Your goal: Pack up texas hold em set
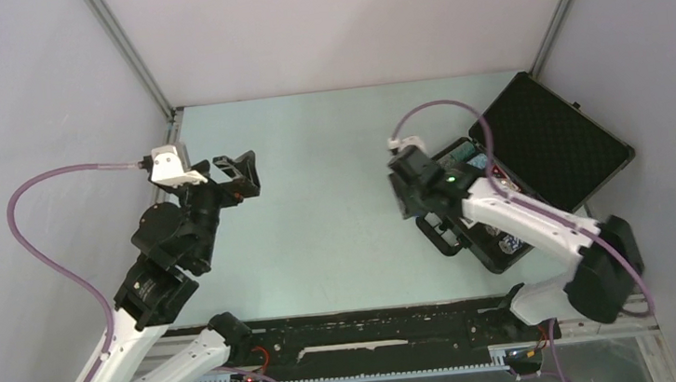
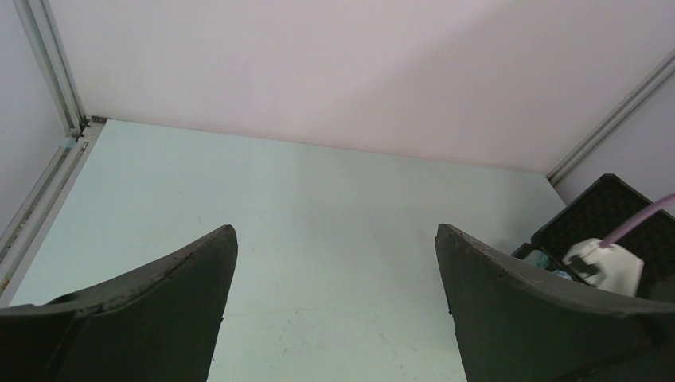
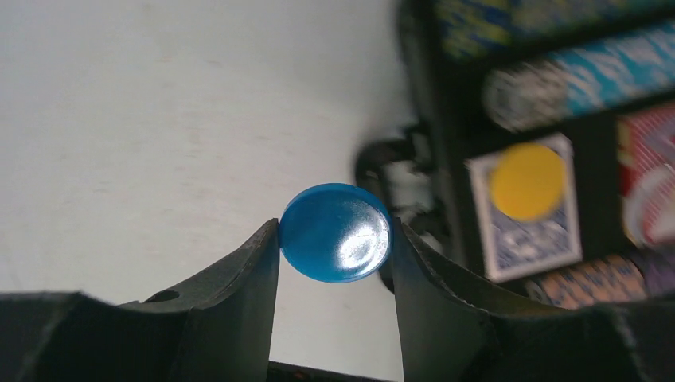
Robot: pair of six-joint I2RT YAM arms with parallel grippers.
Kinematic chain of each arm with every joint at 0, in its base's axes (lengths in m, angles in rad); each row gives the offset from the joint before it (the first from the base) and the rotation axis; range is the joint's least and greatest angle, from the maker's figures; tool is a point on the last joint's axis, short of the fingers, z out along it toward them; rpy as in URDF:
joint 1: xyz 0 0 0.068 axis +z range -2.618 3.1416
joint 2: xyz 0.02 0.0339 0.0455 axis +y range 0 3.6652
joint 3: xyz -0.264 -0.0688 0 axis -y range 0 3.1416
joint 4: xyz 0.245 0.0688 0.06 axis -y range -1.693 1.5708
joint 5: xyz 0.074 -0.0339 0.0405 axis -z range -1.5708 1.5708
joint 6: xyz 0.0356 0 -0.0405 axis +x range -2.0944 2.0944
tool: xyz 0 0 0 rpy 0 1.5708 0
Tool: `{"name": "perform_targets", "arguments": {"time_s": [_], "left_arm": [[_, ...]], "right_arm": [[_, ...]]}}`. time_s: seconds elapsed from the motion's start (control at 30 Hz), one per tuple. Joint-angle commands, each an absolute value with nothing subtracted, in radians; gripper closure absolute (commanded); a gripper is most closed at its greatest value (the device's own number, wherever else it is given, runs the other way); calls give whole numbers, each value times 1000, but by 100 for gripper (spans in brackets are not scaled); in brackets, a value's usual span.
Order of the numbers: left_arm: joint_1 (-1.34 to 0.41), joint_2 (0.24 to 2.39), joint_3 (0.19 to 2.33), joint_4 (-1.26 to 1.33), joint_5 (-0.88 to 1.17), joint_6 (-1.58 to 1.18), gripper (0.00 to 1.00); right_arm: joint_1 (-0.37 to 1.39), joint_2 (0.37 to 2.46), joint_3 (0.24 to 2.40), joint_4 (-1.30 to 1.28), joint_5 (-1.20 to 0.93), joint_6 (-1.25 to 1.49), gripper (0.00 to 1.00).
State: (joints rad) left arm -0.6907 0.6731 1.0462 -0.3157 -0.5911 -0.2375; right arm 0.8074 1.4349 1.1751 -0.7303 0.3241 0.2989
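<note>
The black case (image 1: 554, 137) of the texas hold em set lies open at the right, lid back, foam lining showing. My right gripper (image 3: 335, 225) hovers over the table just left of the case's handle (image 3: 390, 171), shut on a shiny blue disc (image 3: 335, 239) pinched edge to edge between its fingertips. Inside the case a yellow disc (image 3: 526, 181) rests on the blue-backed card deck (image 3: 525, 239), with rows of coloured chips (image 3: 557, 72) beside it. My left gripper (image 2: 336, 231) hangs open and empty over the left of the table, far from the case (image 2: 613, 207).
The pale table (image 1: 324, 183) is walled by panels on three sides, with metal frame posts in the back corners. The right arm (image 1: 543, 223) reaches across the case's near half. A black rail runs along the table's near edge (image 1: 375, 328).
</note>
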Motion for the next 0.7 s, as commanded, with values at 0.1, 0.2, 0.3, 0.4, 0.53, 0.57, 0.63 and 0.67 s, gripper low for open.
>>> {"name": "perform_targets", "arguments": {"time_s": [0.1,0.2,0.3,0.4,0.53,0.57,0.63,0.67], "left_arm": [[-684,663,1035,-287,-582,-255,0],[-683,660,1031,-286,-592,-254,0],[-684,681,1033,-286,-601,-248,0],[-683,683,1040,-294,-575,-253,0],[-682,685,1036,-291,-590,-251,0],[-681,689,1036,-292,-593,-249,0],[-682,694,1041,-296,-590,-249,0],[-681,693,1042,-296,-587,-249,0]], "right_arm": [[514,1146,991,-831,311,329,63],[385,1109,941,-823,239,324,64],[317,1130,933,-850,236,338,64],[304,1159,916,-834,246,342,63],[286,1223,916,-811,223,330,63],[283,1241,922,-813,221,328,63],[281,1272,931,-810,230,322,63],[281,1283,931,-803,235,319,63]]}}
